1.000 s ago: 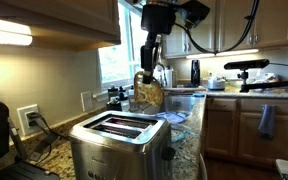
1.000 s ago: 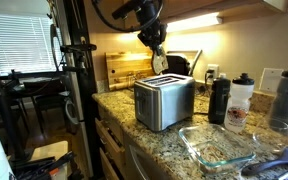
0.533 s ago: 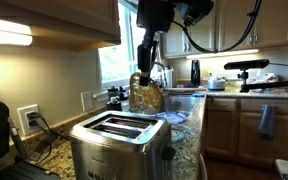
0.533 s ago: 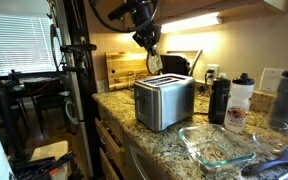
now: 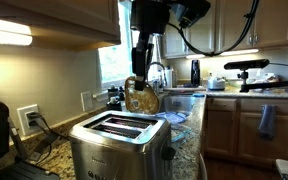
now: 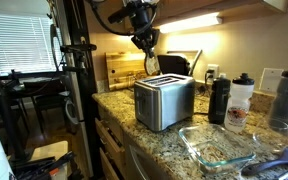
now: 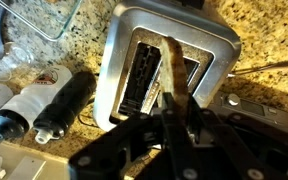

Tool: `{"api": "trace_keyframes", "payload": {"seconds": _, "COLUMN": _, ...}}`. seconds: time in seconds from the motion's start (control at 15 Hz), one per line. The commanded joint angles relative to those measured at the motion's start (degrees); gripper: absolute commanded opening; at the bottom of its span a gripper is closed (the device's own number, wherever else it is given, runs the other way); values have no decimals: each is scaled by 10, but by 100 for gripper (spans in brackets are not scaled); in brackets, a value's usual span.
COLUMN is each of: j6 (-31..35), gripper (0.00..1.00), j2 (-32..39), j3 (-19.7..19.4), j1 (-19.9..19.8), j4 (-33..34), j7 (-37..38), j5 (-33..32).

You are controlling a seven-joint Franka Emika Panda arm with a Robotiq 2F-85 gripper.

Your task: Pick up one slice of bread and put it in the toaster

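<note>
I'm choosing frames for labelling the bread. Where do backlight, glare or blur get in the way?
In an exterior view the bright window glares behind the slice of bread held by the gripper; in an exterior view the under-cabinet light blows out; in the wrist view the gripper is a dark, blurred mass, the toaster sharper.

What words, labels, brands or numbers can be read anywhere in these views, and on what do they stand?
No text can be read in any view.
White bottle: a dark printed logo, too small and blurred to read.
Pale containers in the wrist view: reddish printed marks, blurred and unreadable.
Toaster: no brand name or knob markings are legible.
</note>
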Motion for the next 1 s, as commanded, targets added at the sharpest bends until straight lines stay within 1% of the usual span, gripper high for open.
{"api": "trace_keyframes", "payload": {"seconds": 0.0, "j6": -22, "gripper": 8, "j2": 24, "j3": 1, "j1": 5, "j4": 27, "j7": 5, "j5": 4}}
{"api": "trace_keyframes", "payload": {"seconds": 0.53, "j6": -29, "gripper": 8, "j2": 70, "j3": 3, "j1": 6, "j4": 67, "j7": 3, "j5": 8}}
{"api": "trace_keyframes", "payload": {"seconds": 0.93, "j6": -30, "gripper": 8, "j2": 92, "j3": 0, "j1": 3, "j4": 88, "j7": 0, "j5": 10}}
